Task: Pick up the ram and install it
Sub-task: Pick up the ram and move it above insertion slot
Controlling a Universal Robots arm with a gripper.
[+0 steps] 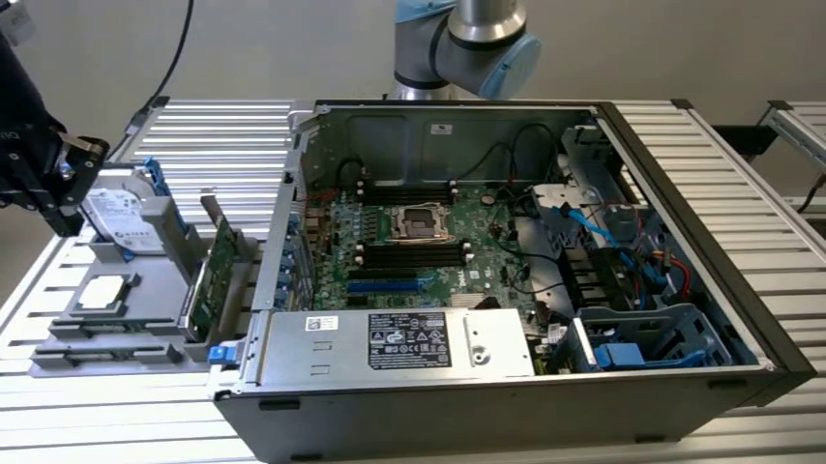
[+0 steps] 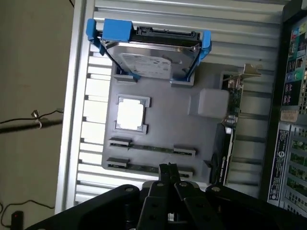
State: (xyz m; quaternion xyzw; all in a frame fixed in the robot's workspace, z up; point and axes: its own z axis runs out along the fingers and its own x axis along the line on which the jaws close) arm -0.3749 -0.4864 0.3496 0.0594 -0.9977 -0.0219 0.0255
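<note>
Claw: the gripper (image 2: 168, 167) is clenched, its two black fingers pressed together and gripping nothing.
Claw position: the tips hang high over the tray, clear of the parts on it.
Ram: a thin green stick seated on edge between two clips of the gray tray (image 2: 163, 129), along the tray's edge farthest from the hard drive (image 2: 153, 57).
Second ram stick (image 2: 151, 148): parallel and just beside the first, on the side toward the CPU chip (image 2: 130, 114).
Hard drive: silver with blue rails, propped at the tray's opposite end.
Expansion card (image 2: 230, 110): stands on edge between the tray and the open computer case (image 1: 684, 222).
Motherboard (image 1: 478, 242): lies inside the case, well apart from the claw.
</note>
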